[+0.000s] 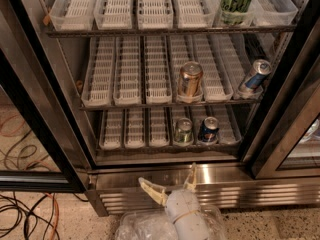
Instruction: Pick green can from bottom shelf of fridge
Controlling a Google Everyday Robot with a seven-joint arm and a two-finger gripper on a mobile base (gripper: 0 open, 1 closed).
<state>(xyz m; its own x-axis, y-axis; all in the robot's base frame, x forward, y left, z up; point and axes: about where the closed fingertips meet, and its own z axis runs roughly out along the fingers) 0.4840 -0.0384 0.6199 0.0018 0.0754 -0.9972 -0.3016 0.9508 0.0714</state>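
The green can [183,131] stands upright on the bottom shelf [135,145] of the open fridge [60,84], in a white lane tray right of centre, with a blue can [208,130] just to its right. My gripper [170,182] is low in the view, in front of the fridge's steel base, below and slightly left of the green can and well apart from it. Its two pale fingers are spread wide and hold nothing.
A gold can [190,79] and a tilted blue-and-silver can [255,75] sit on the middle rack. A tall green-and-white can [236,1] stands on the upper rack. Black door frames flank the opening. Cables [25,214] lie on the floor at left.
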